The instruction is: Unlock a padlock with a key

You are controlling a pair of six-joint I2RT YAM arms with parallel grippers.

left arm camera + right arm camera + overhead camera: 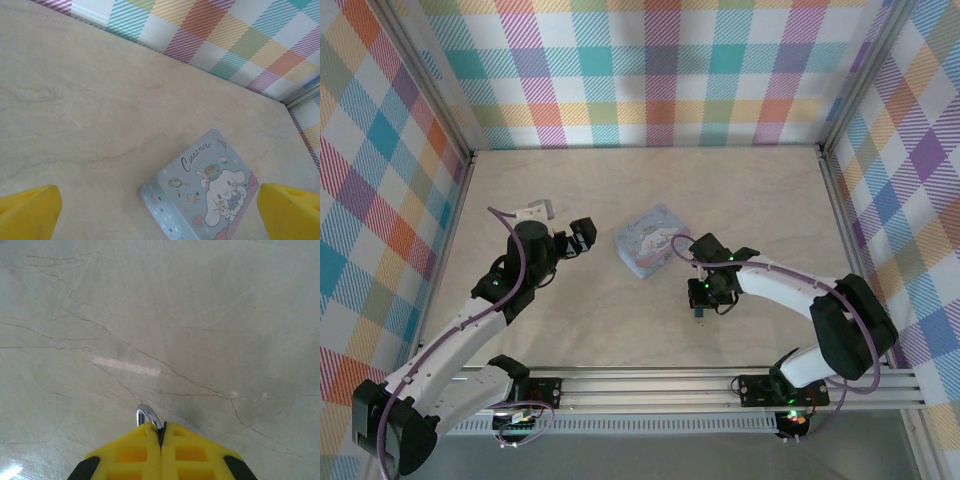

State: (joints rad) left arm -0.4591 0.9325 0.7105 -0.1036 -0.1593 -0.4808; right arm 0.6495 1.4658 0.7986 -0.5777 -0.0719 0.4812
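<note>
Plaid walls [660,70] ring the marbled surface [620,320]. Right end effector [161,429] clamps the padlock [700,313]: wrist view shows its silver shackle [147,417], overhead its teal body. Left end effector [582,236] gapes near a tin [205,190].

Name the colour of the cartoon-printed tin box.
Pale blue tin box, clearest in the left wrist view.

Wearing white shells along the left arm [450,350] and right arm [785,283], turning black at the joints behind the left gripper [582,237] and right gripper [700,312]. Trailing purple cables [500,213] back from both wrists. Glowing with green lights [704,288] just behind the right gripper. Ending in bright yellow fingers [130,455] with recessed pockets and black corner patches.
</note>
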